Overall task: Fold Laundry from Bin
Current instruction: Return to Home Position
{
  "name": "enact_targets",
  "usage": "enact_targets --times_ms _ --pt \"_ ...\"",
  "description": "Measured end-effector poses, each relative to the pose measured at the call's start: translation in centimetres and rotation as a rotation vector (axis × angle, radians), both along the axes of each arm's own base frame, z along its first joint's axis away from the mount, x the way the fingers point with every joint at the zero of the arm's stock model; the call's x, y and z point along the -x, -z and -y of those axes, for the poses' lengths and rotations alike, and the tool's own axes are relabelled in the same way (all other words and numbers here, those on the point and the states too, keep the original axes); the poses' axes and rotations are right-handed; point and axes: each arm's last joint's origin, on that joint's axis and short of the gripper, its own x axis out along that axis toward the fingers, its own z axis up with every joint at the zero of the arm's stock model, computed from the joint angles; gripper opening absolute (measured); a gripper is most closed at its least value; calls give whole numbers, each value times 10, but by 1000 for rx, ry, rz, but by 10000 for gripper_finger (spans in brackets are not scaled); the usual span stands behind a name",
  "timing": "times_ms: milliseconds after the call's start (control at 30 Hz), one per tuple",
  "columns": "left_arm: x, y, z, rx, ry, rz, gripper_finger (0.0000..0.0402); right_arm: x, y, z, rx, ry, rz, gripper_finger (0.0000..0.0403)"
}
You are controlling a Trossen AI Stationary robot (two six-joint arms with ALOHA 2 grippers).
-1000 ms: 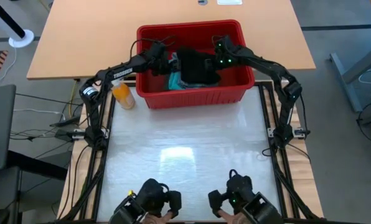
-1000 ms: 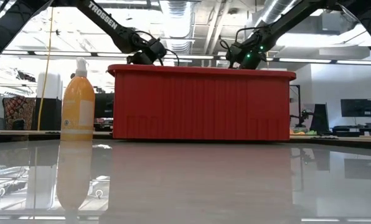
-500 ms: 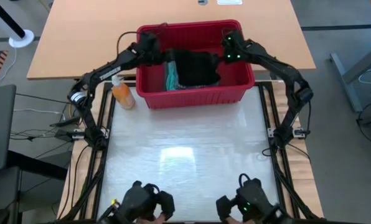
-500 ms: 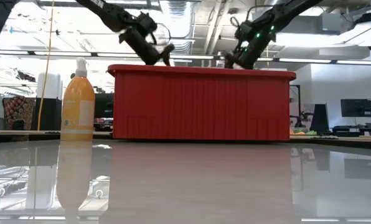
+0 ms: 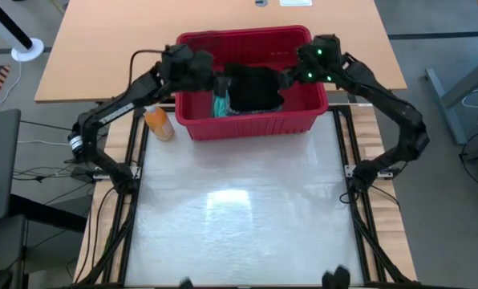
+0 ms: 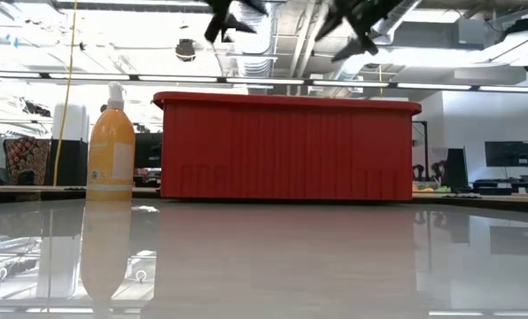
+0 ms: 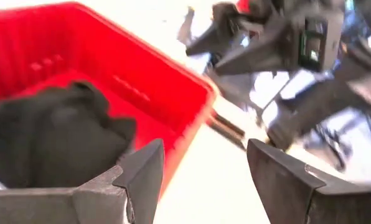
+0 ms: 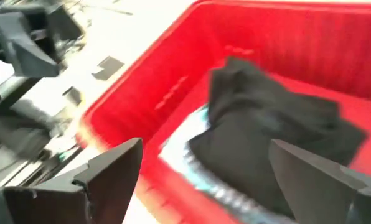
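Table [image 5: 239,210] fills the lower frame of the high view. Bin [image 5: 255,122] upper centre; laundry [image 5: 253,87] stacked inside, black garment uppermost. Left gripper [image 5: 215,83] over the bin's left end, right gripper [image 5: 289,78] over its right end, both with fingers spread, holding nothing. Judgement: homing wants a lift clear of the rim first, then retraction, steering wide of the bottle [image 5: 157,122] beside the bin.
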Motion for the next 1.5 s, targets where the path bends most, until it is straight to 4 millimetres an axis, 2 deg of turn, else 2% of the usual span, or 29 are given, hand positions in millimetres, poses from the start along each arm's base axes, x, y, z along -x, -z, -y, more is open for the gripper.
enact_targets --times_ms 100,200,333,467,667,867,1133,1233,1367,1500 --pt "-4 1 36 -28 74 -44 217 -3 -4 -33 7 -71 -35 375" --pt "-1 4 70 -82 112 -97 217 -5 -5 -68 30 -62 -98 370" --pt "20 7 103 -136 65 -145 217 -3 -2 -111 59 -79 -107 361" --pt "47 11 120 -161 54 -86 217 1 15 -142 83 -130 -97 352" --pt "69 42 131 -147 177 38 217 3 54 -172 99 -286 24 334" --pt "83 83 134 -147 225 57 217 13 90 -188 114 -375 132 310" --pt "96 129 130 -97 269 134 217 29 132 -180 83 -325 186 246" --pt "100 146 126 -76 275 127 217 36 142 -175 85 -320 187 201" --pt "105 167 118 -65 232 112 217 45 162 -168 84 -310 147 118" --pt "113 176 113 -18 193 163 217 56 182 -162 68 -328 144 29"
